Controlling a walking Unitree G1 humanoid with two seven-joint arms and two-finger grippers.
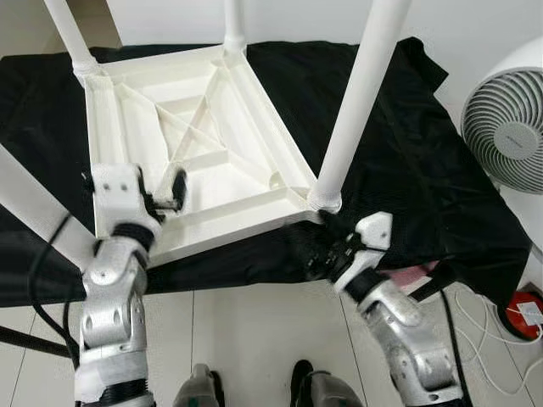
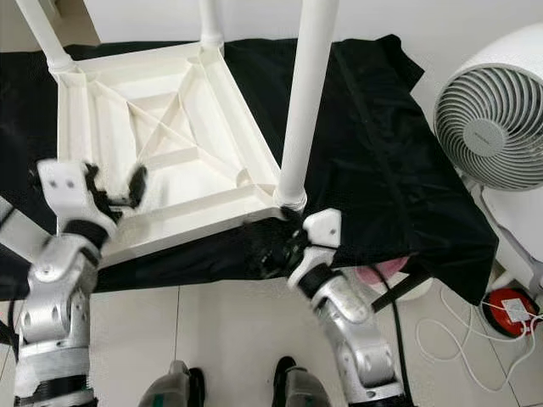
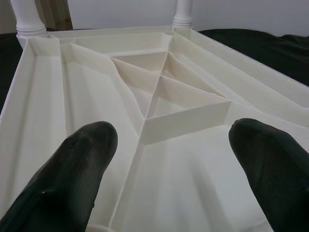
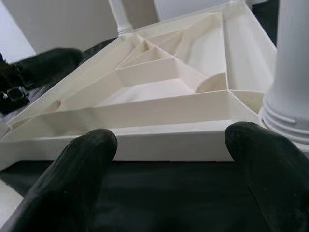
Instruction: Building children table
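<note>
The tabletop (image 1: 204,144) is lying upside down on the black cloth (image 1: 407,153) covering the bench, ribs facing up. Three legs are standing in corner sockets — the near right leg (image 1: 356,102), far left leg (image 1: 69,34) and far right leg (image 1: 233,25). A fourth white tube (image 1: 38,212) is slanting past my left arm at the near left corner; I can't tell if it's seated.

My left claw (image 1: 170,191) is hanging over the near left part of the underside, fingers (image 3: 72,169) spread wide, holding nothing. In the left wrist view the ribs are running out between the fingers. My right claw (image 2: 276,246) is sitting just off the near right corner, over the cloth, close to the base of the near right leg, also wide and empty — the right wrist view is showing the tabletop's near edge and the leg's collar (image 4: 285,116) beside one finger (image 4: 270,164).

I'm judging this as late assembly: checking or tightening legs, or getting ready to grip the frame. Next move probably calls for closing the right claw on the near right leg's base, or both claws on the near rim, keeping the tabletop from sliding on the cloth.

A white fan (image 1: 509,127) is standing to the right, cables (image 1: 492,331) on the floor near it.
</note>
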